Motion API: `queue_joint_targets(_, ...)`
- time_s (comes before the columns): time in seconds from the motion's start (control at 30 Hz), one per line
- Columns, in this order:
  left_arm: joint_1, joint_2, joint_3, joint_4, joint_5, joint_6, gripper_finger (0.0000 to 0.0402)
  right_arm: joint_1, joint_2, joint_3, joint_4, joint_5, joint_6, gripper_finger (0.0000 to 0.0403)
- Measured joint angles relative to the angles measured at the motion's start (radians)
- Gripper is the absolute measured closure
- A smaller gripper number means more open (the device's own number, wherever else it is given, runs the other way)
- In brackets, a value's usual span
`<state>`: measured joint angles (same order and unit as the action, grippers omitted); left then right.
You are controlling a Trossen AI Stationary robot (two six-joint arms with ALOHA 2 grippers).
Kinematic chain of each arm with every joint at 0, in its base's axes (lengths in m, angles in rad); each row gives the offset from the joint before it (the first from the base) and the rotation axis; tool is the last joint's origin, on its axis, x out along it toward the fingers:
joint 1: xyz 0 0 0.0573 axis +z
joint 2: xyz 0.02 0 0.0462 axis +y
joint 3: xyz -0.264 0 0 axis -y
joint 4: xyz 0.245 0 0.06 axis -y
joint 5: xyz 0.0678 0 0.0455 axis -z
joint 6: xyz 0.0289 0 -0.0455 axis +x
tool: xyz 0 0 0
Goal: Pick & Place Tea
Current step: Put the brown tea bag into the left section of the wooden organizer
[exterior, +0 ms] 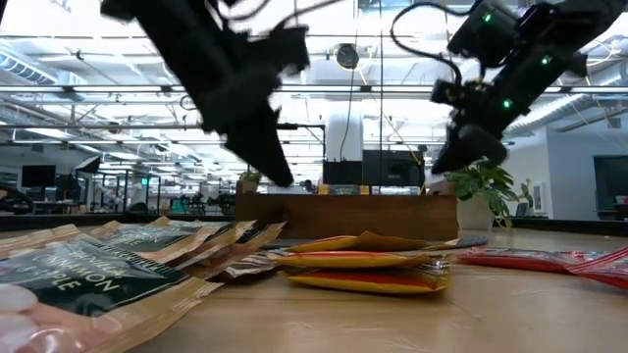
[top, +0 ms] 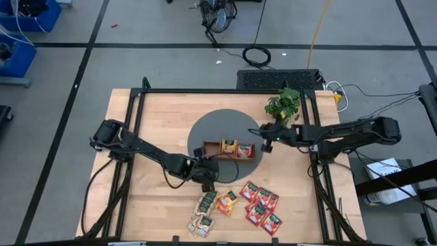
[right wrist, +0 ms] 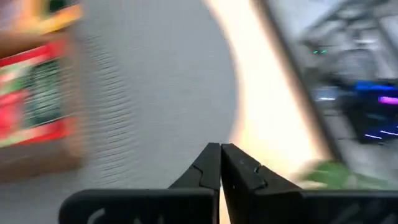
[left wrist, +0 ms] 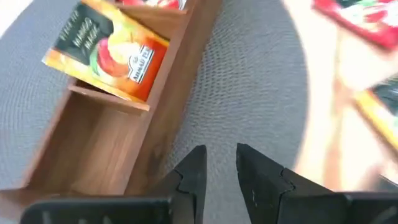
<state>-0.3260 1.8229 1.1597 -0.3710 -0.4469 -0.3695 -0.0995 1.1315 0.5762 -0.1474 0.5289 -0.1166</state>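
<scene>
We see a light wooden table [top: 157, 116] with a dark grey round mat [top: 217, 126] mid-table, the wooden tray [top: 212, 147] sitting on it. The tray holds an orange tea packet [top: 230, 145] in the middle compartment and a red packet [top: 246, 150] in the one nearer the right arm; the third is bare wood. Loose tea packets [top: 262, 202] lie scattered on the bare table near its front edge: reds toward the right, pale ones [top: 204, 212] toward the left, a small stack of orange ones [top: 227, 201] between. Left gripper [left wrist: 219, 168] is just off the tray's near wall, over the mat, fingers slightly parted, nothing between them. Right gripper [right wrist: 220, 163] is clamped shut and empty, above the mat's edge beside the potted plant [top: 284, 104]. Around the table: grey tiled floor, cables; behind it, an open workshop with ceiling lights.
</scene>
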Motion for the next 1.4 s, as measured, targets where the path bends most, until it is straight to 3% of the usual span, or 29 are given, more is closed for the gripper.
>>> queue_joint_targets(0.07, -0.019, -0.001, 0.079, -0.132, -0.002, -0.029, 0.0309, 0.011, -0.065, 0.0, -0.023, 0.02, 0.01, 0.0402)
queue_joint_targets(0.13, -0.047, -0.012, 0.155, -0.317, -0.002, -0.088, 0.0309, 0.042, -0.146, 0.0, -0.068, -0.027, 0.057, 0.0402)
queue_joint_targets(0.27, -0.138, -0.033, 0.249, -0.57, -0.008, -0.236, 0.0309, 0.125, -0.316, 0.0, -0.183, -0.26, 0.196, 0.0402)
queue_joint_targets(0.37, -0.215, -0.04, 0.248, -0.575, -0.01, -0.314, 0.0309, 0.22, -0.387, -0.028, -0.18, -0.443, 0.316, 0.0402)
queue_joint_targets(0.43, -0.263, -0.038, 0.234, -0.526, -0.008, -0.35, 0.0309, 0.301, -0.392, -0.082, -0.071, -0.5, 0.365, 0.0402)
queue_joint_targets(0.53, -0.313, -0.013, 0.208, -0.415, 0.016, -0.374, 0.0309, 0.405, -0.339, -0.188, 0.234, -0.502, 0.39, 0.0402)
queue_joint_targets(0.63, -0.359, -0.007, 0.157, -0.261, 0.027, -0.361, 0.0309, 0.462, -0.218, -0.259, 0.588, -0.505, 0.39, 0.0402)
queue_joint_targets(0.7, -0.377, -0.01, 0.115, -0.144, 0.046, -0.335, 0.0309, 0.488, -0.126, -0.258, 0.706, -0.504, 0.368, 0.0402)
queue_joint_targets(0.83, -0.417, -0.008, 0.054, -0.03, 0.098, -0.325, 0.0309, 0.52, 0.08, -0.151, 0.715, -0.454, 0.296, 0.0403)
queue_joint_targets(1.07, -0.473, -0.008, -0.125, 0.346, 0.105, -0.324, 0.0309, 0.527, 0.413, 0.048, 0.745, -0.452, 0.163, 0.0403)
queue_joint_targets(1.23, -0.53, -0.008, -0.239, 0.597, 0.106, -0.333, 0.0309, 0.525, 0.554, 0.151, 0.756, -0.447, 0.114, 0.0403)
queue_joint_targets(1.4, -0.588, 0.028, -0.205, 0.744, 0.02, -0.275, 0.0309, 0.524, 0.595, 0.187, 0.758, -0.375, 0.111, 0.0403)
